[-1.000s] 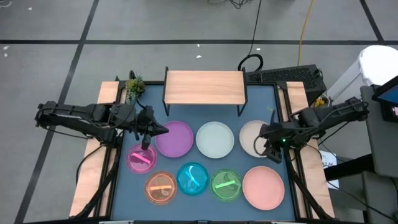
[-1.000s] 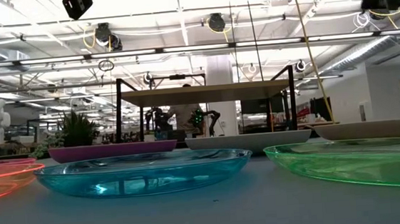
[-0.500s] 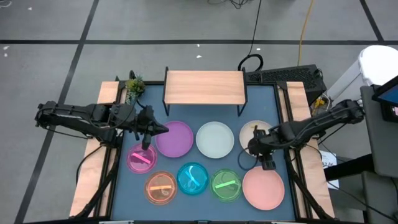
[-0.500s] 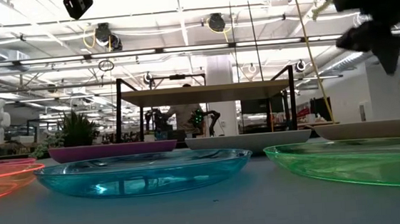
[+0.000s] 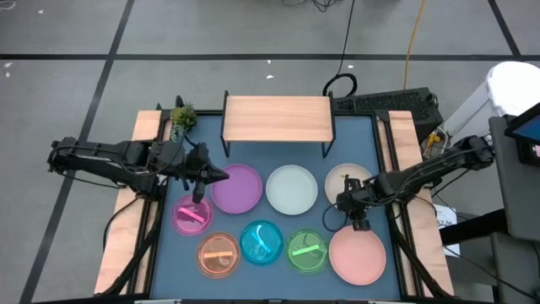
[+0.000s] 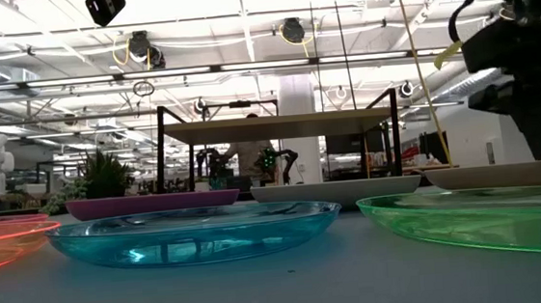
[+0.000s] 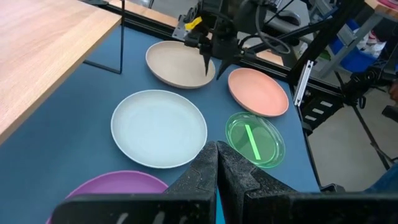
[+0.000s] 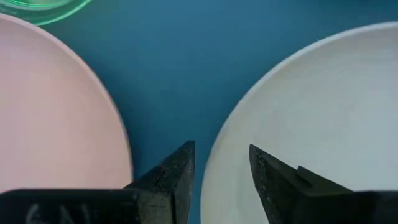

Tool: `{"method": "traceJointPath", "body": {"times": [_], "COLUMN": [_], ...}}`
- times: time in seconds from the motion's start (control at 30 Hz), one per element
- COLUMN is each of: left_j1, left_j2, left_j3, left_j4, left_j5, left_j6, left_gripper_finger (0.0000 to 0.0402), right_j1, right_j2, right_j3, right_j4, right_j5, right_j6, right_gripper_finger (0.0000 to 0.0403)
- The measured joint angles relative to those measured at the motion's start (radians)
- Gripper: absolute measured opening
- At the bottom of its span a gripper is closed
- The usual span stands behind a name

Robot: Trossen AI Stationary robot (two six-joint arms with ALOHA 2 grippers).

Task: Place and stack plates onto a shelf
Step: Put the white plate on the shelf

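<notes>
Eight plates lie on the blue table (image 5: 354, 131). Upper row, left to right: purple plate (image 5: 237, 187), white plate (image 5: 292, 188), beige plate (image 5: 341, 181). Lower row: small pink plate (image 5: 192, 214), orange plate (image 5: 219, 254), blue plate (image 5: 261, 241), green plate (image 5: 307, 250), large pink plate (image 5: 358, 254). The shelf (image 5: 278, 117) at upper centre holds nothing. The left gripper (image 5: 197, 196), fingers together, hovers at the left edge of the purple plate. The right gripper (image 8: 221, 168), fingers apart, straddles the beige plate's rim.
</notes>
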Motion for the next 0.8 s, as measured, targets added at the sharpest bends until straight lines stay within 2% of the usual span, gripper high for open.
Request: {"method": "traceJointPath", "body": {"times": [0.23, 0.47, 0.63, 0.8], "left_j1": [0.0, 0.0, 0.0, 0.0], "left_j2": [0.0, 0.0, 0.0, 0.0], "left_j3": [0.0, 0.0, 0.0, 0.0], "left_j4": [0.0, 0.0, 0.0, 0.0], "left_j5": [0.0, 0.0, 0.0, 0.0], "left_j6": [-0.001, -0.003, -0.008, -0.013], "left_gripper_finger": [0.0003, 0.0003, 0.0003, 0.0003], "right_j1": [0.0, 0.001, 0.0, 0.0], "right_j2": [0.0, -0.003, -0.009, -0.027], "right_j3": [-0.064, -0.076, -0.065, 0.032], "right_j4": [0.071, 0.065, 0.053, -0.041], "right_j5": [0.026, 0.07, 0.075, 0.053], "right_j6": [0.053, 0.1, 0.154, 0.193], "right_gripper_finger": [0.0117, 0.0015, 0.0009, 0.0003]}}
